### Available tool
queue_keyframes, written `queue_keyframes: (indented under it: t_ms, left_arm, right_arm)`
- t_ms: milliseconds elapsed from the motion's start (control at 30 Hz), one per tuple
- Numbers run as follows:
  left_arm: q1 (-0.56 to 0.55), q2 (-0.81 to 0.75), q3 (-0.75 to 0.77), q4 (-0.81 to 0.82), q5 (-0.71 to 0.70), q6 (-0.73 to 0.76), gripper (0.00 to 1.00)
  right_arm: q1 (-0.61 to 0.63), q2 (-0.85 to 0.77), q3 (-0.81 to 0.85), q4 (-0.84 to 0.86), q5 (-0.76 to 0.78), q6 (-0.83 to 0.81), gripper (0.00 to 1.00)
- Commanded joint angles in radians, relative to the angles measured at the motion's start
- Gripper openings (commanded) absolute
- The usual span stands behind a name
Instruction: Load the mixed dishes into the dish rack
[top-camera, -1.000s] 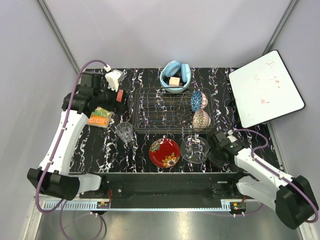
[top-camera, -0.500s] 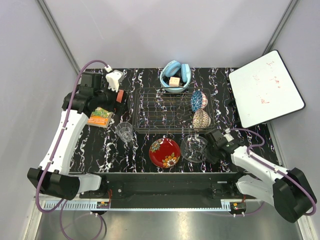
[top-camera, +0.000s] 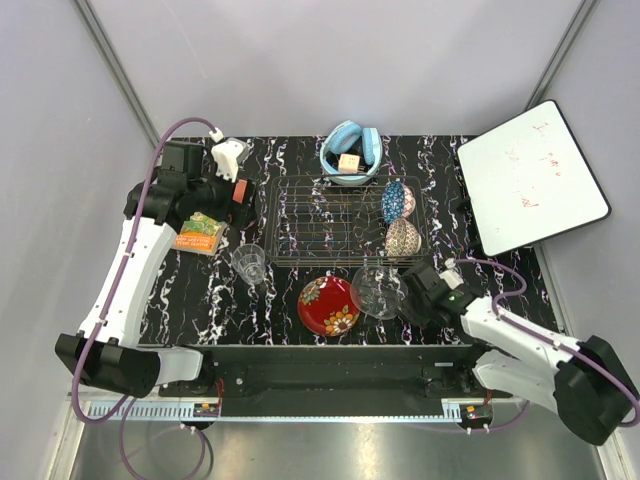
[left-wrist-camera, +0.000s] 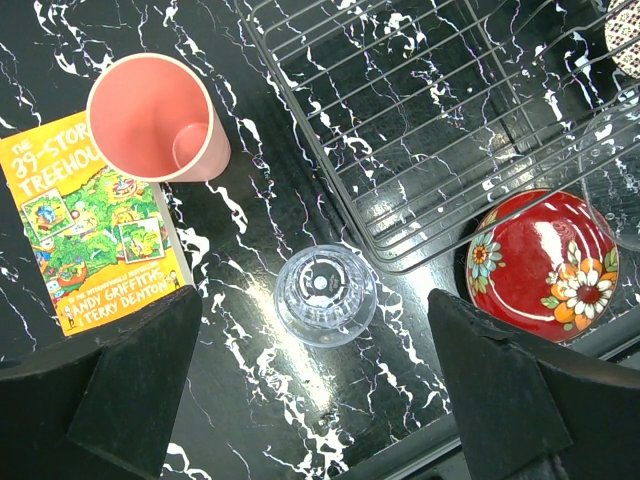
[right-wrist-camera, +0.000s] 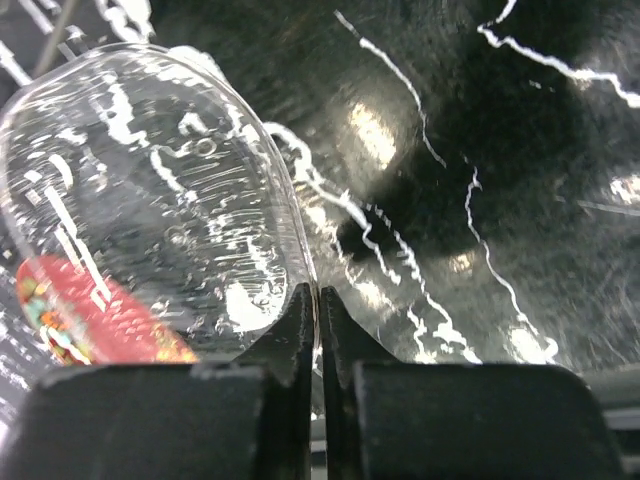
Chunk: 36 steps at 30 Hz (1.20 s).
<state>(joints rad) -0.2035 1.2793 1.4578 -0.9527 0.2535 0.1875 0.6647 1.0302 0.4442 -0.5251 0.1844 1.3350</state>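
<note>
My right gripper is shut on the rim of the clear glass plate, which tilts up beside the red floral plate. The dish rack holds the blue patterned bowl and the cream speckled bowl on edge at its right end. The clear glass tumbler stands left of the rack's front. The pink cup stands by the booklet. High over the tumbler, my left gripper hangs open and holds nothing.
A light blue bowl with a yellow cube sits behind the rack. An orange-green booklet lies at the left. A white board leans at the right. The table's front edge runs just below the red plate.
My right gripper has shut on the glass plate's rim. The plate has shifted left and tipped up toward the red plate. The left arm has not moved.
</note>
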Motion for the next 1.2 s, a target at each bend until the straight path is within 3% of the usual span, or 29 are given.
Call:
queue_keyframes:
  t_ms: [0, 333, 500, 700, 867, 967, 1067, 1100, 1133, 1167]
  left_arm:
    - [0.003, -0.014, 0.033, 0.006, 0.004, 0.006, 0.99]
    - [0.003, -0.014, 0.032, 0.006, 0.023, -0.002, 0.99]
    - [0.003, 0.000, 0.056, 0.005, 0.020, -0.028, 0.99]
    - [0.003, -0.008, 0.058, 0.003, 0.021, -0.025, 0.99]
    - [0.003, -0.017, 0.047, 0.002, 0.029, -0.026, 0.99]
    - [0.003, -0.018, 0.042, 0.002, 0.027, -0.033, 0.99]
    - [0.003, -0.029, 0.027, -0.003, 0.024, -0.036, 0.99]
    - [0.003, -0.035, 0.021, -0.006, 0.018, -0.031, 0.99]
    - [0.003, -0.046, 0.006, -0.004, 0.012, -0.023, 0.99]
    - [0.001, -0.054, 0.000, -0.004, 0.007, -0.020, 0.99]
  right_arm:
    - [0.036, -0.068, 0.034, -0.137, 0.089, 0.018, 0.00]
    - [0.082, -0.312, 0.111, -0.320, 0.156, -0.069, 0.00]
    - [0.137, -0.419, 0.145, -0.181, 0.162, -0.259, 0.00]
    - [0.170, -0.312, 0.316, -0.096, 0.136, -0.528, 0.00]
    - [0.185, -0.213, 0.519, -0.021, 0.334, -0.897, 0.00]
    - [0.185, -0.122, 0.576, 0.192, 0.452, -1.227, 0.00]
    - [0.184, -0.038, 0.547, 0.504, 0.506, -1.633, 0.00]
    - [0.185, -0.013, 0.477, 0.739, 0.474, -1.751, 0.00]
    - [0.184, -0.003, 0.431, 0.860, 0.443, -1.991, 0.00]
    - [0.181, 0.014, 0.389, 0.969, 0.408, -2.105, 0.00]
